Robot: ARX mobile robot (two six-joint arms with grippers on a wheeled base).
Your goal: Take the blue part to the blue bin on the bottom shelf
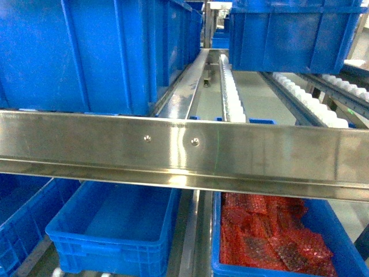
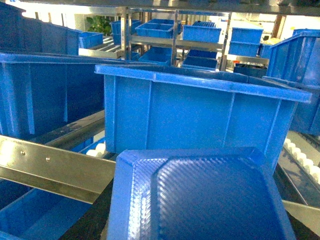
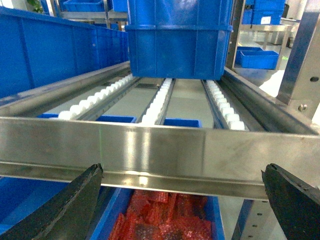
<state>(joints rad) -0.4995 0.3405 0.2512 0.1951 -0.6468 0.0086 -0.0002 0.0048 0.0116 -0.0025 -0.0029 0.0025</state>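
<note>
Left wrist view: your left hand state can't tell, blue part (image 2: pixel 200 200) fills foreground. Right hand (image 3: pixel 182 200) fingers spread wide, nothing between.

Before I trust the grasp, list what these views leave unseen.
1. Left hand's fingers: left wrist view, hidden behind the blue part filling the foreground; grip unconfirmed.
2. Blue bin far end: head view, covered by the steel rail.
3. Red-packet crate: head view, cut off by bottom edge.
</note>
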